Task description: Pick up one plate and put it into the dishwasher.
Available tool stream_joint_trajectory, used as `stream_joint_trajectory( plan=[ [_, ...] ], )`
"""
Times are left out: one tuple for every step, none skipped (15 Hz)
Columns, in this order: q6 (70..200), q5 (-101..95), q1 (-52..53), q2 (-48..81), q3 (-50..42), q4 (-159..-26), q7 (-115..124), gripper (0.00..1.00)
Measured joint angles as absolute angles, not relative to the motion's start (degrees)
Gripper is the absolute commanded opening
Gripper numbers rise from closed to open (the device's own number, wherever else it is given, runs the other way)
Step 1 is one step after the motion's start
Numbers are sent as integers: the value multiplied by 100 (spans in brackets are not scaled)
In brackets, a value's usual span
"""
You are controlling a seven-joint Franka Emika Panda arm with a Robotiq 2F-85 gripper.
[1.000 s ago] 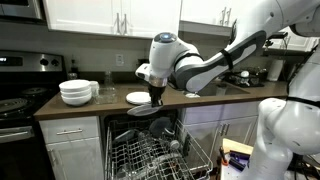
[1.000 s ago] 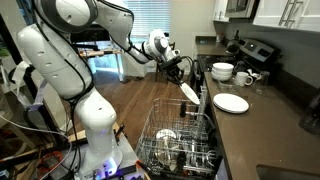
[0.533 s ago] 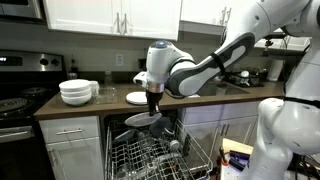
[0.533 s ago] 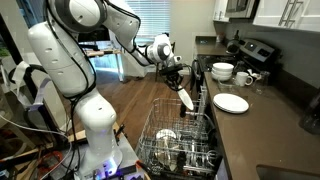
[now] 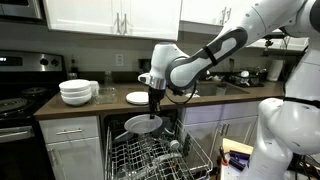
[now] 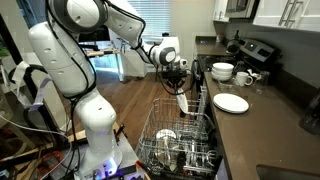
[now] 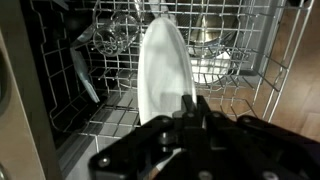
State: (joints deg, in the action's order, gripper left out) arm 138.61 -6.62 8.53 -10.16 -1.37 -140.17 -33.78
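- Flat round white dinner plate (image 5: 143,124): hangs by its upper rim from the black two-finger gripper (image 5: 155,110), over the pulled-out grey wire rack (image 5: 135,160) of the open under-counter dishwasher (image 5: 118,128)
- Jaws: pressed tight on the plate's rim; the wrist view shows the pinch at the near edge, with the plate (image 7: 163,75) running away from the gripper (image 7: 190,115) toward the wire grid (image 7: 105,105)
- Plate attitude: tilted in both exterior views, not fully upright; lower edge close above the rack wires (image 6: 165,150). Whether it touches a wire, you cannot tell from these views
- Step in hand, by my reading: pick is done, transport is done, you are in the lowering and placing stage
- Other contents of the rack: a clear glass vessel (image 7: 115,35) at the far left of the wrist view, and a white dish (image 7: 212,62) to the right of the plate. A white dish (image 6: 168,135) also shows in an exterior view
- On the brown countertop (image 5: 60,108): a second white plate (image 5: 137,97) lies flat, and stacked white bowls (image 5: 76,92) stand well apart from the gripper. Neither is involved
- Next move calls for: line the plate's edge up with a gap between the tines, bring it nearer to vertical, then lower slowly until the rack takes the weight
- Only then spread the jaws and lift straight up
- Risk, as I judge it: released at this tilt, the plate may tip flat onto the tines or knock the white dish beside it
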Motion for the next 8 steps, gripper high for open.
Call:
stream_joint_trajectory(
  plan=[
    [13861, -483, 852, -1024, -188, -14055, -3518, 4],
    [13861, -351, 851, -1031, -232, -14096, -3643, 4],
    [13860, -252, 847, -1045, -272, -14149, -3739, 4],
    [13860, -173, 840, -1061, -311, -14211, -3828, 4],
    [13860, -109, 834, -1081, -351, -14278, -3916, 4],
    [13860, -34, 830, -1103, -394, -14350, -4008, 4],
    [13859, 38, 829, -1122, -437, -14417, -4094, 4],
    [13859, 121, 829, -1144, -479, -14487, -4189, 4]
  ],
)
